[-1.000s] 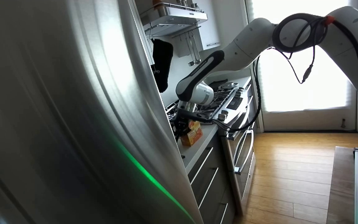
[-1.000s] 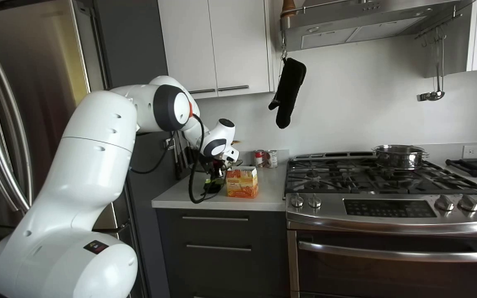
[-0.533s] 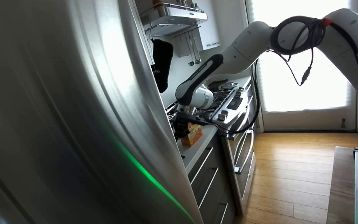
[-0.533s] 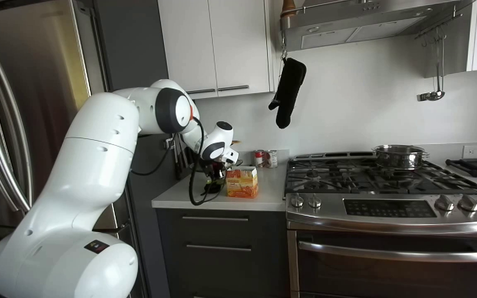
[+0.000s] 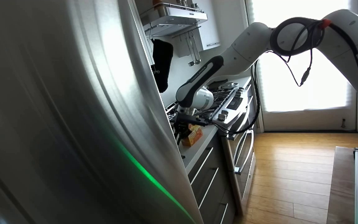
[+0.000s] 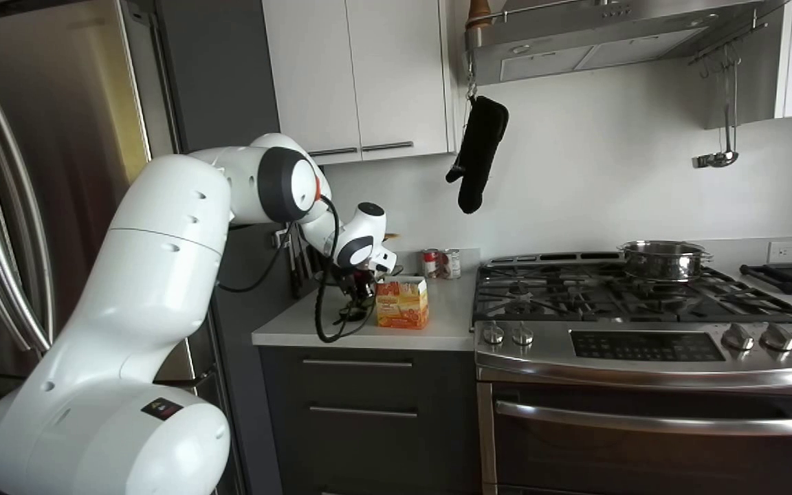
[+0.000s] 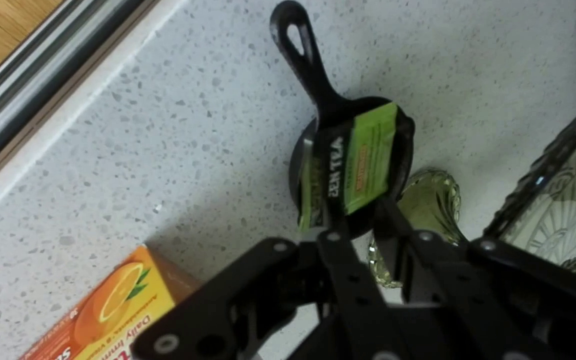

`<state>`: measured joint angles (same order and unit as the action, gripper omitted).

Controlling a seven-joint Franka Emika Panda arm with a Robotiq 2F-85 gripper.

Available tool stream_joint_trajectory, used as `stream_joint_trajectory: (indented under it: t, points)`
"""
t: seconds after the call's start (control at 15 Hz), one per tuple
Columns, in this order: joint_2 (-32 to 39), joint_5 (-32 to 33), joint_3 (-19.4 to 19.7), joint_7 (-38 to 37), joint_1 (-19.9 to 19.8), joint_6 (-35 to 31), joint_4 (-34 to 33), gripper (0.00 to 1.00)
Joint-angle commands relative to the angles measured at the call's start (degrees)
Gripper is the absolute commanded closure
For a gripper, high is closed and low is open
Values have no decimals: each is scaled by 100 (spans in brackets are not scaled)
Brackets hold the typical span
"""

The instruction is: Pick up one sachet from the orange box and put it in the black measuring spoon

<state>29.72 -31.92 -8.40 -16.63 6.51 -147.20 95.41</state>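
The black measuring spoon (image 7: 315,82), shaped like a tiny skillet, lies on the counter in the wrist view. A green and black sachet (image 7: 370,155) lies across its bowl. A narrow green strip (image 7: 306,192) shows at its left; I cannot tell if it is a fold or another sachet. My gripper (image 7: 360,212) is over the near side of the bowl, fingers apart with a gap between them. In both exterior views the gripper (image 6: 361,289) (image 5: 180,132) is low beside the orange box (image 6: 401,304) (image 5: 194,137), which also shows in the wrist view (image 7: 113,312). The box's inside is hidden.
A yellowish glass vessel (image 7: 428,202) stands close to the spoon, partly behind the right finger. A patterned glass dish (image 7: 563,220) is at the right. The counter edge (image 7: 68,115) runs at upper left. Two cans (image 6: 441,264) and the stove (image 6: 643,295) are beyond the box.
The arm and gripper have moved down slightly. The green patch seen under the gripper in an exterior view a second ago has sunk and hardly shows there now. The box has not moved.
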Motion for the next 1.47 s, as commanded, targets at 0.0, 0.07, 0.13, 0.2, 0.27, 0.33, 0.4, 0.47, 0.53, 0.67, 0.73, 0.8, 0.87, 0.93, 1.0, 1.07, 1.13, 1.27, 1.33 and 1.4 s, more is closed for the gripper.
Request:
stream_joint_trajectory:
  t: [0.0,0.07,0.13,0.2,0.27,0.33,0.4,0.47,0.53,0.67,0.73,0.8,0.87,0.93,1.0,1.07,1.13,1.27,1.33,1.4]
  points:
    - [-107,243,49,-165,63,-77,151,46]
    - [-141,282,29,-147,47,8,172,38]
    - [-215,324,-14,-74,14,166,229,31]
    - [-280,406,0,-97,26,271,284,23]
    - [-384,500,3,-82,25,494,360,16]
    - [-471,591,9,-80,34,689,420,8]
    - [-563,745,71,-170,86,869,483,1]
    - [-653,894,106,-185,115,1098,527,0]
    - [-743,1030,130,-202,134,1306,566,0]
    - [-914,1343,165,-159,157,1757,632,0]
    - [-1021,1528,184,-107,169,2014,669,0]
    - [-1117,1691,192,-61,181,2212,711,0]
    - [-1237,1868,181,63,185,2444,755,0]
    - [-1383,2055,172,162,211,2605,817,1]
    - [-1549,2235,155,224,247,2714,892,0]
    - [-1680,2429,145,267,292,2756,950,0]
    - [-1834,2544,113,317,318,2838,1011,0]
    - [-2157,2718,25,471,392,2988,1143,0]
    - [-2313,2829,-4,483,440,2955,1224,0]
    - [-2444,2950,-25,438,476,2893,1288,0]
